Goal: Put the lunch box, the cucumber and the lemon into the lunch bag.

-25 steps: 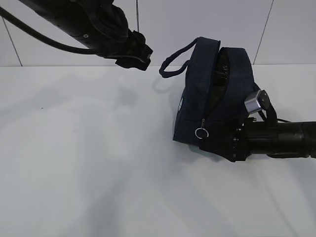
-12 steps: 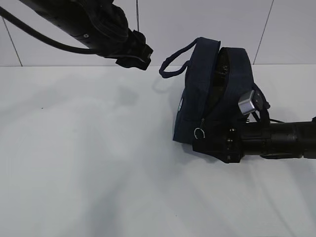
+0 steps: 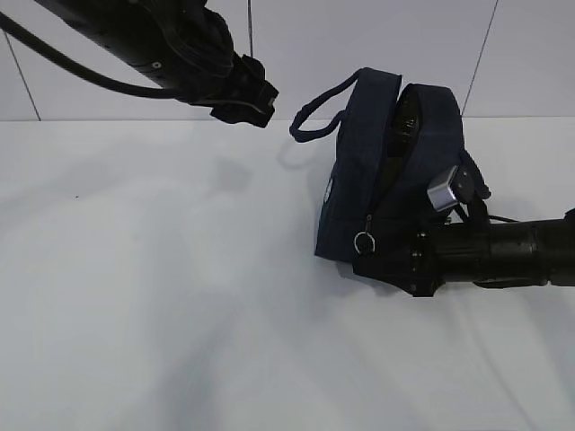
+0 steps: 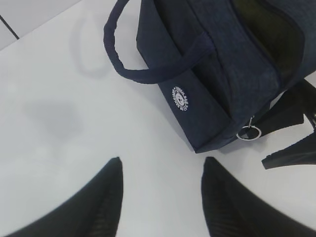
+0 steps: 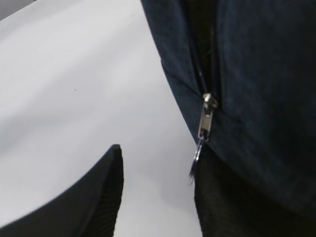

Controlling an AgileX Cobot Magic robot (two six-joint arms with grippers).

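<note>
On the white worktop [image 3: 135, 296] the lunch bag [image 3: 386, 171] stands right of centre, my right gripper [image 5: 158, 163] spread beside its ring pull [image 5: 196, 155], my left gripper [image 4: 160, 197] spread well left; a misjudged closing could tip the bag.

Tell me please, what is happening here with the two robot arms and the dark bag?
The boxy dark navy fabric lunch bag lies on the white table with its top zip open. The right gripper is low beside the bag's corner, jaws open, next to the metal ring pull of the zip. The left gripper hangs open and empty above the table, away from the bag. No lunch box, cucumber or lemon is visible; the bag's inside is too dark to tell.
</note>
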